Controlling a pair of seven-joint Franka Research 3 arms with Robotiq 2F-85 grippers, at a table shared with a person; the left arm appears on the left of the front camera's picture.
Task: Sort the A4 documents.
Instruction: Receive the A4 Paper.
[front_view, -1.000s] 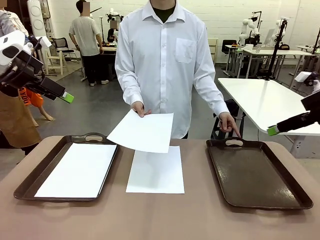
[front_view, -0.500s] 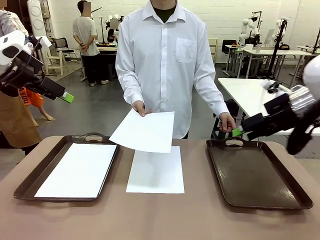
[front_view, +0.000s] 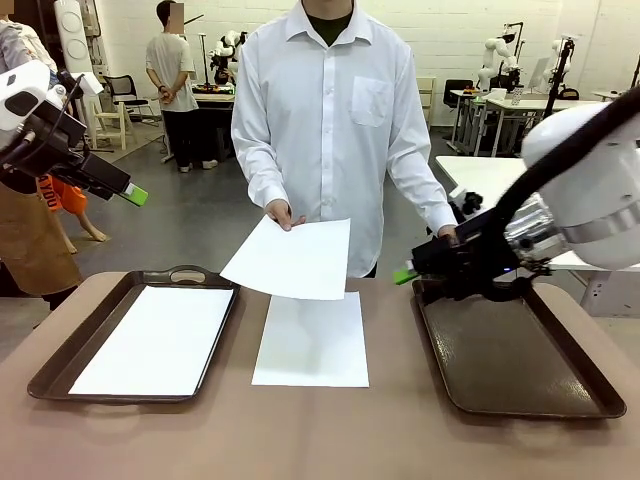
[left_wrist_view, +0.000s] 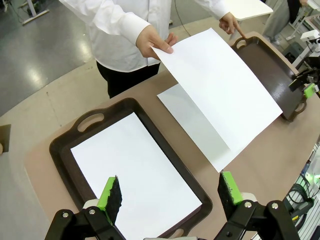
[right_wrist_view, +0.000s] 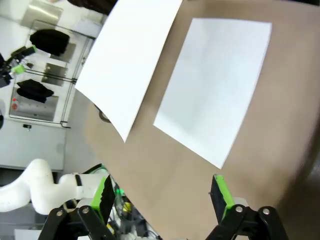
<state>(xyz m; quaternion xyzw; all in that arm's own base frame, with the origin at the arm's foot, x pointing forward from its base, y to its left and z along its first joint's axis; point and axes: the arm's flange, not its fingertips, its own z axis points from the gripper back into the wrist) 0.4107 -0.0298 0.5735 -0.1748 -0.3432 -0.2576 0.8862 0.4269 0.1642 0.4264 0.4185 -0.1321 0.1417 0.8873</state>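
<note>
The step in hand looked like a handover. A person's hand (front_view: 279, 215) pinched the held sheet (front_view: 290, 260) by one corner and offered it in the air above the middle of the counter (front_view: 320, 430). The other hand (front_view: 447, 236) rested at the far handle of the right tray (front_view: 510, 350), which carried no paper.

The right gripper (right_wrist_view: 162, 192) hung over that tray's far-left corner with its jaws spread wide and nothing between them, its green pads aimed toward the offered paper. The left gripper (left_wrist_view: 170, 190) was raised well off to the left, also wide open and empty.

Of the other A4 documents, the filed sheet (front_view: 155, 340) lay flat inside the left tray (front_view: 185, 272), and the loose sheet (front_view: 312, 345) lay on the bare counter between the trays, partly under the held one.

The next move probably called for the right gripper to close on a free edge of the held sheet (well clear of the person's fingers) and carry it to the empty tray.

The paper was plain, white, thin and floppy, and it sagged from its held corner. The trays were dark brown, rigid and rectangular, with raised rims and cut-out handles. The counter was smooth, matte tan.
</note>
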